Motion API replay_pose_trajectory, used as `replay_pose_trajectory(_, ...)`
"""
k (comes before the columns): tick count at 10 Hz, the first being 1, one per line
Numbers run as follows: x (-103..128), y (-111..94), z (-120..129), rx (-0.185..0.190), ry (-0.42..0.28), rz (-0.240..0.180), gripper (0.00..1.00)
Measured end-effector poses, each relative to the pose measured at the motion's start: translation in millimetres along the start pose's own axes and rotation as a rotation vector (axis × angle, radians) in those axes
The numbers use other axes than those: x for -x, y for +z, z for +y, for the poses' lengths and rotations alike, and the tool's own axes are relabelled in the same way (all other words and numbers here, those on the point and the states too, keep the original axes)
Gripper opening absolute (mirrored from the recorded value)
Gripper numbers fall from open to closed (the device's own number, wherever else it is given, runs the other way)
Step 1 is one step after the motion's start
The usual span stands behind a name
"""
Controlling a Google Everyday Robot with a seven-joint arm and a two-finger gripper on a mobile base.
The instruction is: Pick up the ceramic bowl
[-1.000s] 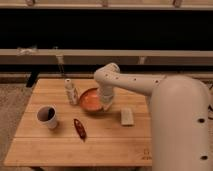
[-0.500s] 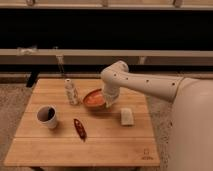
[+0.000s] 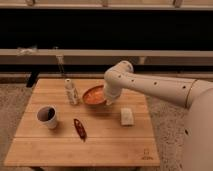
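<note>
Wooden worktop (image 3: 100,145) lies below the ceramic bowl (image 3: 93,95), now tilted and lifting at the end effector (image 3: 107,98), which has risen while pinching its right rim; the pickup looks done.

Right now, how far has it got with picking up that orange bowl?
Done: the arm has reached the glossy orange ceramic bowl, which looks tilted up off the wooden table. In hand: the gripper sits at the bowl's right rim, apparently gripping it. Left: nothing; the bowl is clear. The white cup stands apart, untouched.
</note>
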Motion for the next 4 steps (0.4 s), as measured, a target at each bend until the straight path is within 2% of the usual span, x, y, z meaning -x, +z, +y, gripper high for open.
replay_pose_trajectory(4, 2.3, -2.0, -2.0, -0.009, -0.010, -0.004, 0.00)
